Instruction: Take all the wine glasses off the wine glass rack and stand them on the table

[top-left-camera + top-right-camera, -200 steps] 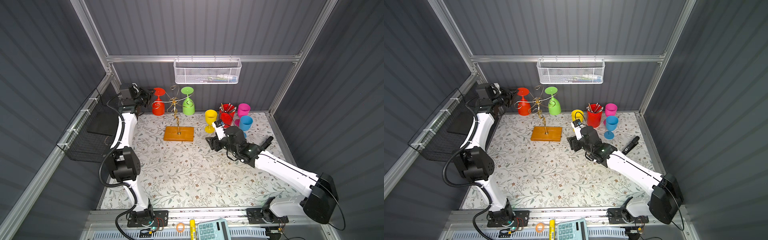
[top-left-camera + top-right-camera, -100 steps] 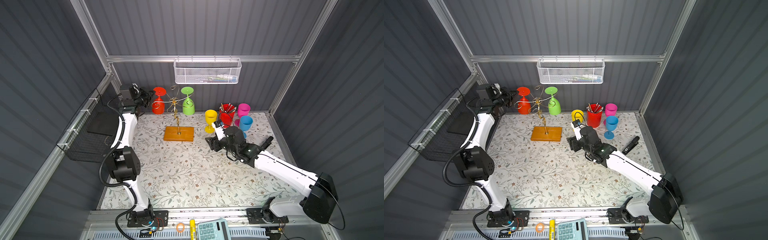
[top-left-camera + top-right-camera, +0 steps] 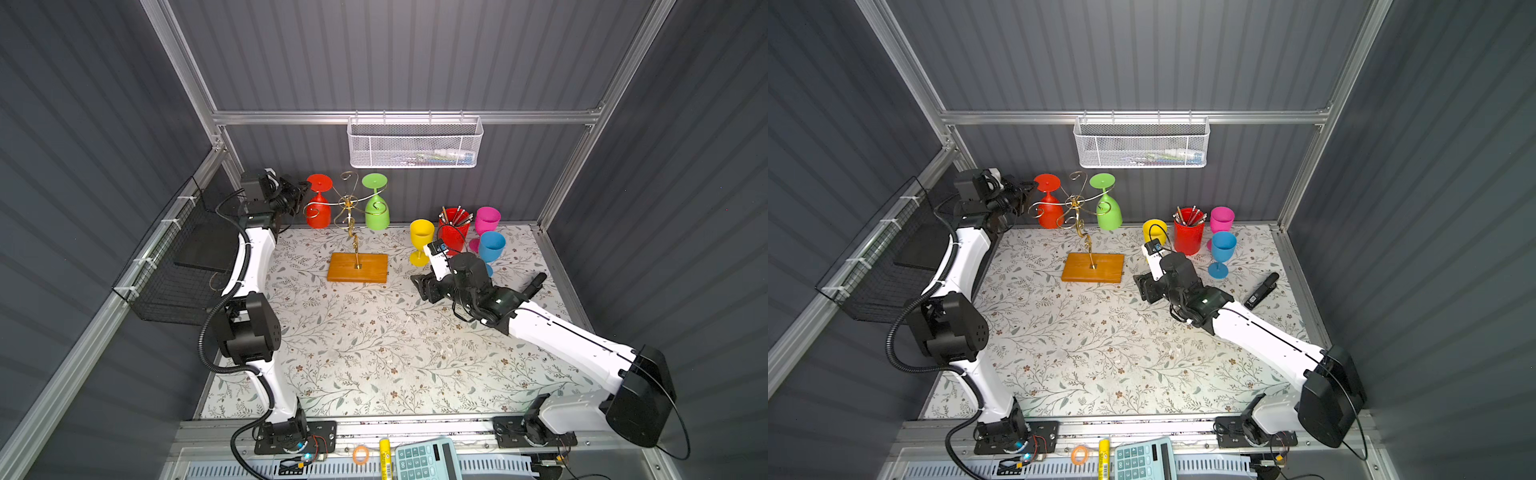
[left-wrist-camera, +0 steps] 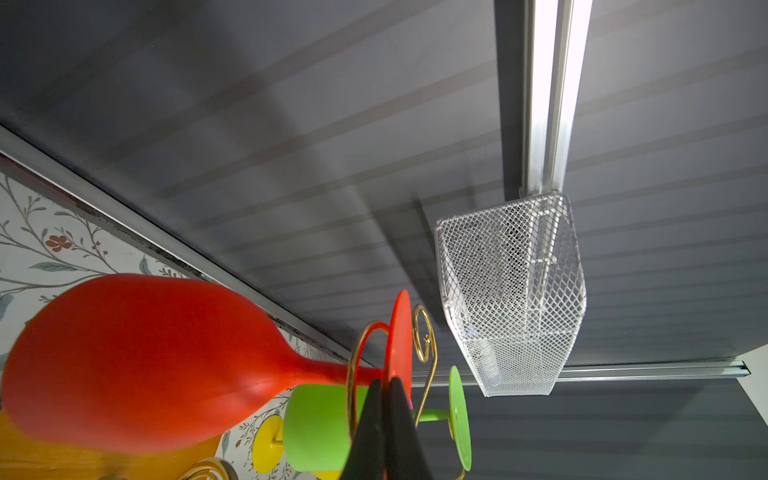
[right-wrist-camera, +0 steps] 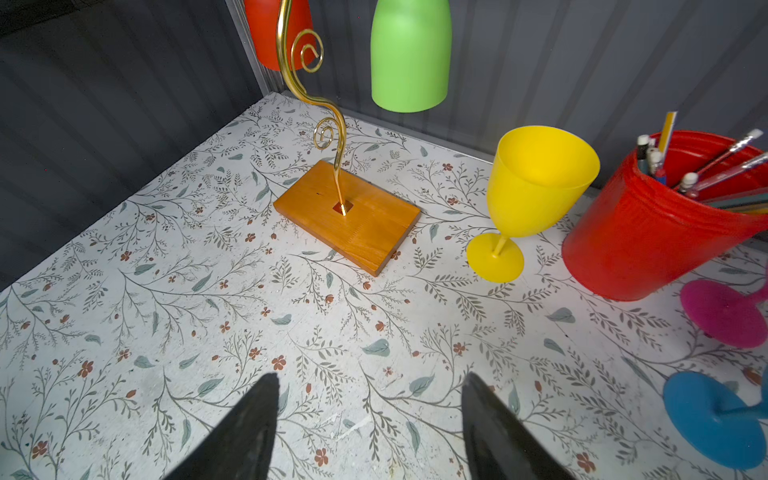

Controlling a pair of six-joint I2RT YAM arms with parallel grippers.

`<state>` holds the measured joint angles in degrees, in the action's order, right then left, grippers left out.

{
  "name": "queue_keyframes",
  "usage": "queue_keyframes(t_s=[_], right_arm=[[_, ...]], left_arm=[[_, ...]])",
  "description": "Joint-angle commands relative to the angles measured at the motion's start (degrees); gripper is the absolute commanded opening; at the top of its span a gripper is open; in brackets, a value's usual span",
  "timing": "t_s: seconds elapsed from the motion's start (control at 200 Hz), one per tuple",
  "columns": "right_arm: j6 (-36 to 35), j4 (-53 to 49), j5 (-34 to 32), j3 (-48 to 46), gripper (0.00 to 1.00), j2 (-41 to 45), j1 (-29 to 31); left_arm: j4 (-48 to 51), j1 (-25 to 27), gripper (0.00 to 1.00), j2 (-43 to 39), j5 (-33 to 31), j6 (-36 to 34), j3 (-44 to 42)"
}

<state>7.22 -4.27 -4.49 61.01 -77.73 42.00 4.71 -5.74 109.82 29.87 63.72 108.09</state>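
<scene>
The wine glass rack stands at the back on its orange-brown base, its gold scroll arms carrying two upside-down glasses. A red wine glass hangs on the left arm and a green wine glass on the right arm. My left gripper is shut on the edge of the red glass's round foot, and the glass still hangs in the gold loop. My right gripper stands open and empty, well above the mat, right of the base.
On the mat at the back right stand a yellow glass, a red pencil cup, a pink glass and a blue glass. A black stapler lies nearby. A white mesh basket hangs on the back wall, a black wire basket on the left.
My left gripper's jaws have closed the last bit onto the red glass's foot. The right arm has not moved.
</scene>
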Motion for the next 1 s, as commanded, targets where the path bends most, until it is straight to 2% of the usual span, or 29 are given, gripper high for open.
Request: queue_keyframes(t_s=[0.0,0.405,0.991], right_arm=[[-0.5,0.5,-0.6,0.7,0.70,-0.2,0.4],[-0.5,0.7,-1.1,0.4,0.70,0.1,0.6],[-0.8,0.8,-1.9,-0.1,0.70,0.8,0.7]], left_arm=[[-2.8,-0.3,0.00,-3.3,0.2,0.8,-0.9],[-10.0,-0.3,0.00,-5.3,-1.5,4.3,-5.2],[-13.6,-0.2,0.00,-0.7,0.8,6.2,-1.3]])
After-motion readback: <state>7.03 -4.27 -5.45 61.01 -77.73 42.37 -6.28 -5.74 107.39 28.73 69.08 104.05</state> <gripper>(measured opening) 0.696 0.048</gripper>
